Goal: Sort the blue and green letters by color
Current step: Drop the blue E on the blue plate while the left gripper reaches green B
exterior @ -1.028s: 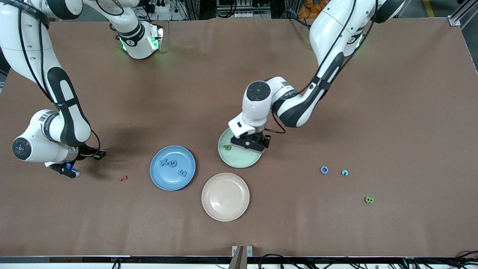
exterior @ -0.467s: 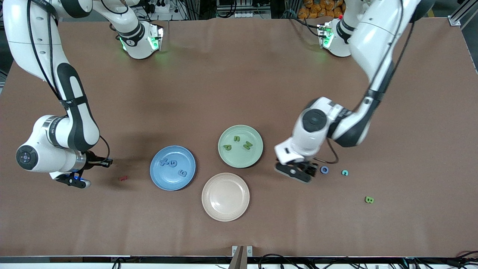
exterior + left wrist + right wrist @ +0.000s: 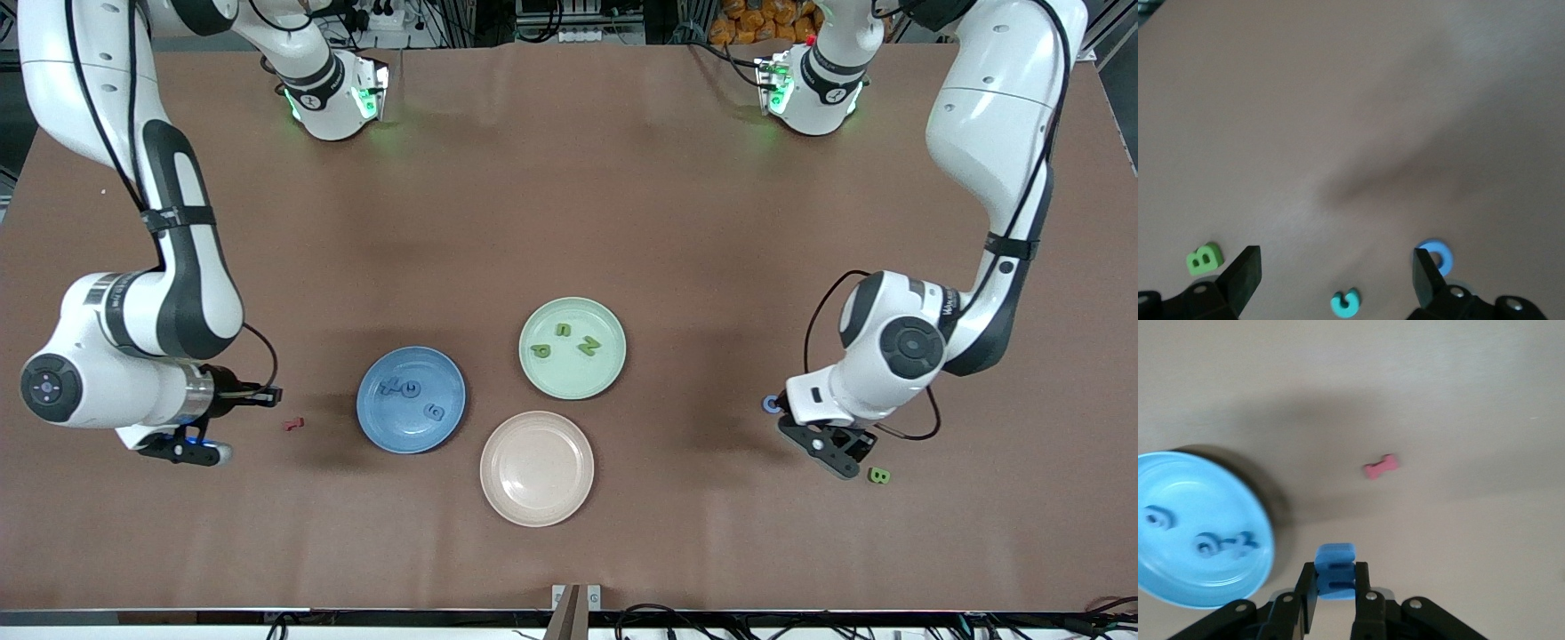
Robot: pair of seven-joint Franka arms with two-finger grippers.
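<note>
left gripper (image 3: 834,449) spread wide, holding nothing, over table near green b (image 3: 878,476), teal c (image 3: 1345,303), blue o (image 3: 770,404). right gripper (image 3: 1335,600) clamped on blue letter (image 3: 1335,569), over table near red letter (image 3: 293,424), beside blue plate (image 3: 373,422). three blue letters on blue plate, three green on green plate (image 3: 605,373).

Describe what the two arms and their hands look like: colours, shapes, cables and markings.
Both arms are glossy white with rounded segments, black joint bands and thin black cables along them. Green lights glow at their bases. The left hand and right hand are black two-finger units; dark round caps mark the wrist joints.
</note>
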